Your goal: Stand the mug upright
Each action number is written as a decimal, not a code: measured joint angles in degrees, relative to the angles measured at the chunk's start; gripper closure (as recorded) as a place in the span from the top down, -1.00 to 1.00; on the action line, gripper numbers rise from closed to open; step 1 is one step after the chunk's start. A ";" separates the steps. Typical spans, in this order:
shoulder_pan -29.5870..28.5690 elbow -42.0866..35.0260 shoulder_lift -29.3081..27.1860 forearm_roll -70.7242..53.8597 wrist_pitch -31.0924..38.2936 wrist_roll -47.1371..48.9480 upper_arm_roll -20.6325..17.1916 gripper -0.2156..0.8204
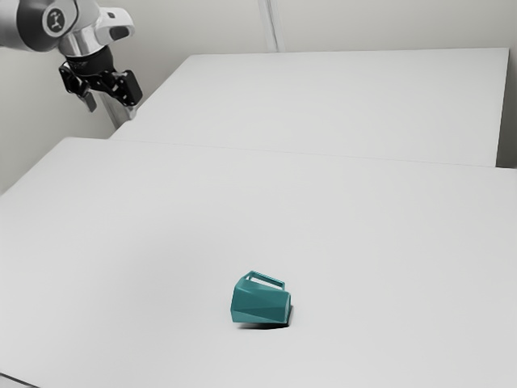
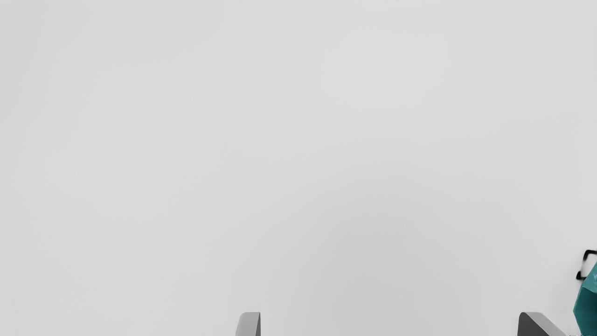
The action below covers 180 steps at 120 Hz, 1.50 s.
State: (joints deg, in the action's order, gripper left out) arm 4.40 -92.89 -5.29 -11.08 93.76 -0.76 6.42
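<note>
The white table spread wide around the mug, whose surroundings on all sides were bare tabletop, giving open room to move. The table's slanting edge toward the exterior view's left lay well apart from the mug, and so did its far edge, where a thin seam divided it from a second white surface reaching farther back. The gripper hung high at the exterior view's upper left, well apart from the mug and touching nothing. Its fingers stood wide apart, with only air between them above the pale tabletop. The mug, teal and faceted, lay on its side on the table, its handle uppermost in the exterior view. In the wrist view it lay outside the fingers' span, beyond one of them. Its contents could not be made out.
</note>
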 joint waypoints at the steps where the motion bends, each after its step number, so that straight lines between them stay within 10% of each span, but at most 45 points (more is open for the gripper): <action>1: 0.03 -0.07 -0.03 0.02 0.05 -0.08 -0.01 0.58; 42: -0.40 -6.09 -1.23 1.37 4.20 -2.46 -0.10 0.58; 120: -2.21 -34.92 4.02 42.53 12.24 -1.57 3.14 0.58; 180: -0.92 -40.31 9.40 59.27 17.02 -1.24 -2.65 0.58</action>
State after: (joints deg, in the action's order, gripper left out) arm 3.47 -133.20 4.11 48.19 110.78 -2.00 3.78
